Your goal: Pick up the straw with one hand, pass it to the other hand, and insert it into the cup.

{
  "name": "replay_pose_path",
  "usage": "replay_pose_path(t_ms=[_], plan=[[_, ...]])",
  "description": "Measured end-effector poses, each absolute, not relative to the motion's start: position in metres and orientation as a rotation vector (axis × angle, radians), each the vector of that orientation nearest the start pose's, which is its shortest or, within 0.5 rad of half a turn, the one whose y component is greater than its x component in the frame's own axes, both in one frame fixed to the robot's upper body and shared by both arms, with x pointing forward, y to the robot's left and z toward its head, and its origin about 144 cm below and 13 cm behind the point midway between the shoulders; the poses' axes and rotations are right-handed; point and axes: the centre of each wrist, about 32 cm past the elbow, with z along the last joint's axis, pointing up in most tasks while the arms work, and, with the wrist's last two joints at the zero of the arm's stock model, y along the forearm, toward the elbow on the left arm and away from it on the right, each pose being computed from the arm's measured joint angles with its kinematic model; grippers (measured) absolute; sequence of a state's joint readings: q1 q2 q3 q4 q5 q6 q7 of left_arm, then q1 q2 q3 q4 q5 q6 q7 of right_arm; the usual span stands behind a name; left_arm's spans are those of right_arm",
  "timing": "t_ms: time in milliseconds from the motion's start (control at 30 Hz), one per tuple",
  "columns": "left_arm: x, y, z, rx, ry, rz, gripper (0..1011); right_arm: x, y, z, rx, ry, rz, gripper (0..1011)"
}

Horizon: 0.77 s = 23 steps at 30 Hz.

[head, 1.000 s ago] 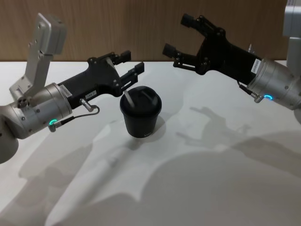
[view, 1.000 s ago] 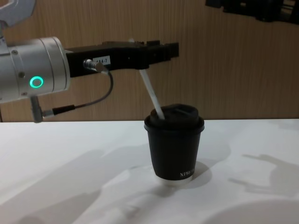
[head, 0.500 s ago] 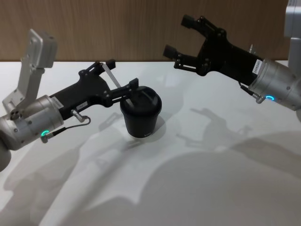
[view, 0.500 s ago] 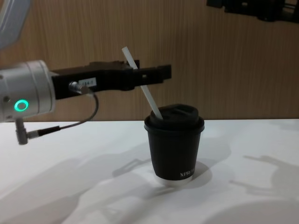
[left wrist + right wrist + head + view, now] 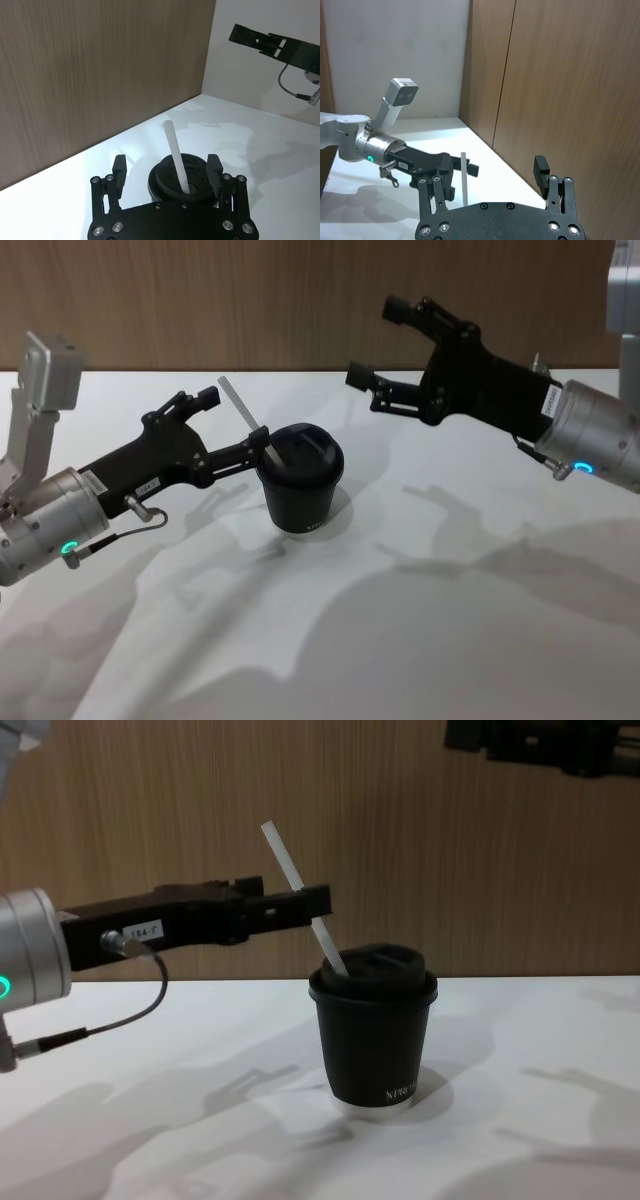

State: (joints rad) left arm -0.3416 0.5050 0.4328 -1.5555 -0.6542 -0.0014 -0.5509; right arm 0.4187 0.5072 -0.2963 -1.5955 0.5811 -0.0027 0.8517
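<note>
The cup stood upright on the white surface, lid on. The straw stuck out of the lid's opening, leaning back toward the left arm, with its lower end inside the cup and its upper end free in the air.

The left tool, the long black one with a white label on a silver wrist with a green ring light, reached in low and nearly level from the left. Its fingers were spread apart, one on each side of the straw and not touching it. In the left wrist view the fingertips sat just short of the cup, with the straw rising midway between them. From the chest view the left tool hung just above and beside the cup's lid.

The right tool was held high, well away from the cup on its right side, fingers wide apart and holding nothing.
</note>
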Motion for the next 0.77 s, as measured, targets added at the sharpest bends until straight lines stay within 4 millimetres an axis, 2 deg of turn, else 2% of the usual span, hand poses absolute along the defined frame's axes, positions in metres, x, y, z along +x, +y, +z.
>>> replay_pose_path(t_ms=[367,767], plan=[[0.515,0.263,1.22,-0.142,-0.02,0.621,1001,0.512,-0.288,1.287,0.069,-0.194,-0.429,1001],[0.504,0.266,1.218,-0.169,-0.02,0.612,1002,0.495,-0.29,1.283,0.044,-0.157,-0.418,1001]])
